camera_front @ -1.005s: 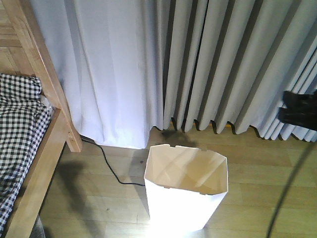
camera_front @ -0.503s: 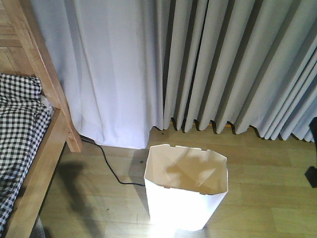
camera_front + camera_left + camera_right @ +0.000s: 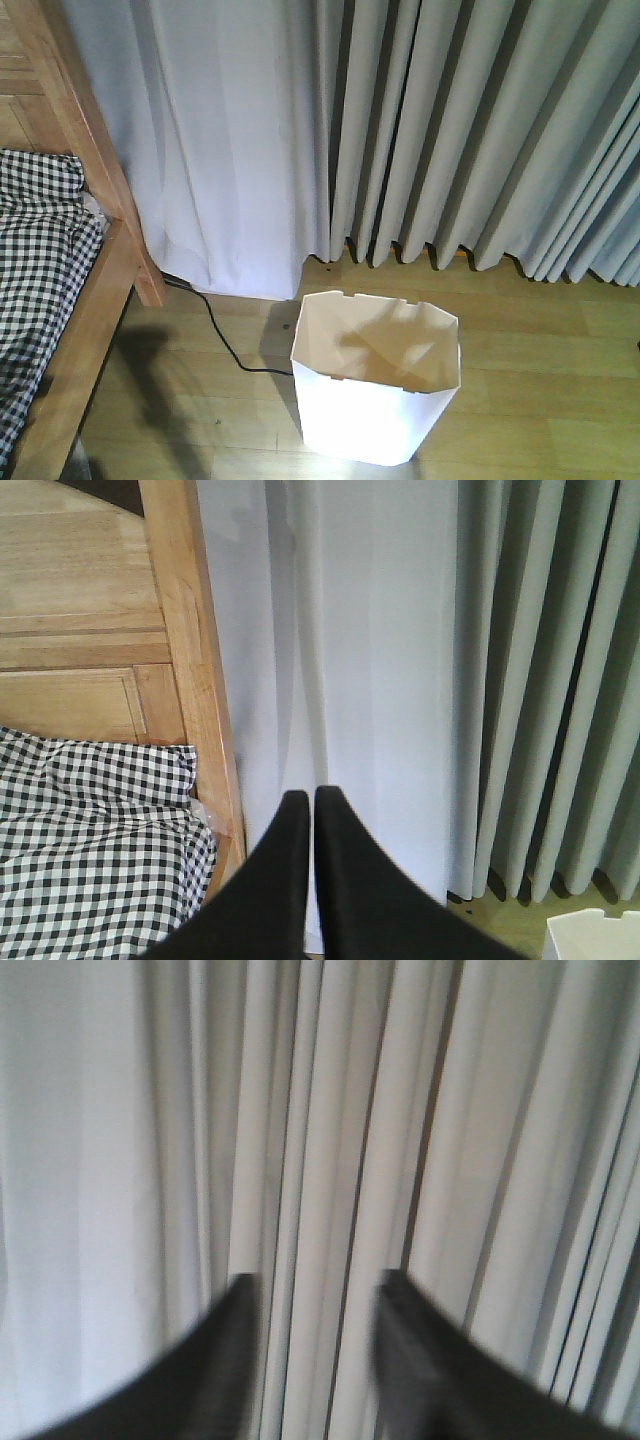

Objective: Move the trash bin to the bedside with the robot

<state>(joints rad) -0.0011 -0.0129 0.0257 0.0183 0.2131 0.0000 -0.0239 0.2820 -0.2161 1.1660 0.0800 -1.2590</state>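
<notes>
Front view, left edge: bed [image 3: 70, 300] with light wooden frame, angled post rising toward the upper left, black-and-white checked bedding [image 3: 35, 250] lying inside the side rail. Wooden headboard panel visible behind the post.

Just right of the post's foot: black cable [image 3: 222, 335] runs out from under the white curtain [image 3: 230, 140], crosses the wood floor [image 3: 540, 400] and ends close to the bin's left side. Whether it touches the bin cannot be told.

Centre, low in frame: trash bin [image 3: 375, 400], white outside, cream inside, upright on the floor, mouth open upward, rim notched with cut corners. It stands apart from the bed, with bare floor and the cable between them, and just in front of the curtain hem. Nothing seen inside it.

Right of the white curtain: grey pleated curtain [image 3: 480, 130] hanging to the floor, filling the rest of the wall.

Neither arm shows in the front view.

Left wrist view: left gripper [image 3: 304, 800] aimed at the white curtain beside the bed post; fingers pressed together, only a thin seam between the tips, nothing held. Bin corner shows at the lower right.

Right wrist view (blurred): right gripper [image 3: 315, 1295] facing the pleated curtain; fingers spread apart, nothing between them.
</notes>
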